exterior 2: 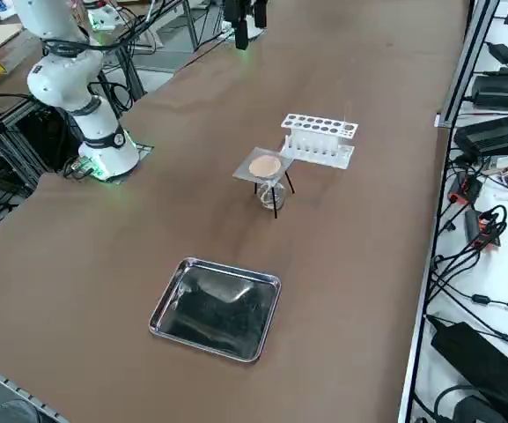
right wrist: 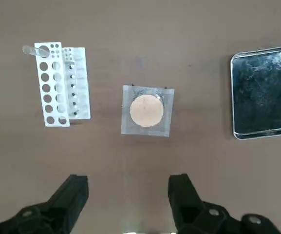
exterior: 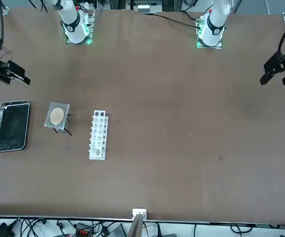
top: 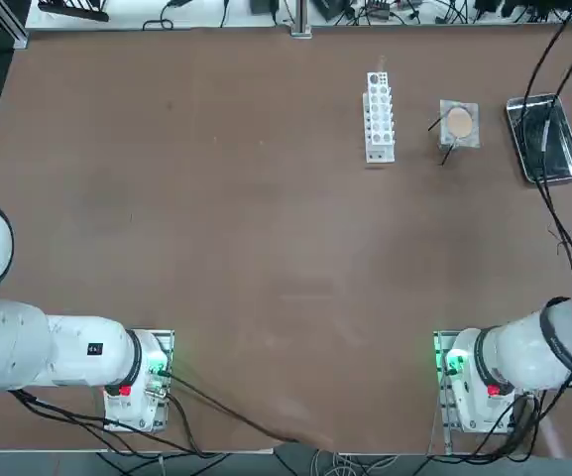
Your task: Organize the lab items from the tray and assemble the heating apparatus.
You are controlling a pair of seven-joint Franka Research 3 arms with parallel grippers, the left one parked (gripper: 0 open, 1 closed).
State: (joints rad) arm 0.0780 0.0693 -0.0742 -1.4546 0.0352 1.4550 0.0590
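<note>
From the top, the tray (top: pixel 544 139) sat empty near the table's (top: pixel 216 248) far right corner, with the mesh pad (top: pixel 459 124) just beside it and a white tube rack (top: pixel 379 117) past that. In the front view, the pad rested on the wire tripod (exterior: pixel 63 127), apart from both neighbours. The right side view had the glass burner (exterior 2: pixel 269 195) under the pad, inside the tripod legs, so the stack was all assembled. The wrist cam had the right gripper (right wrist: pixel 128 195) hanging high over the table with its jaws spread wide, nothing between them, the pad well below.
</note>
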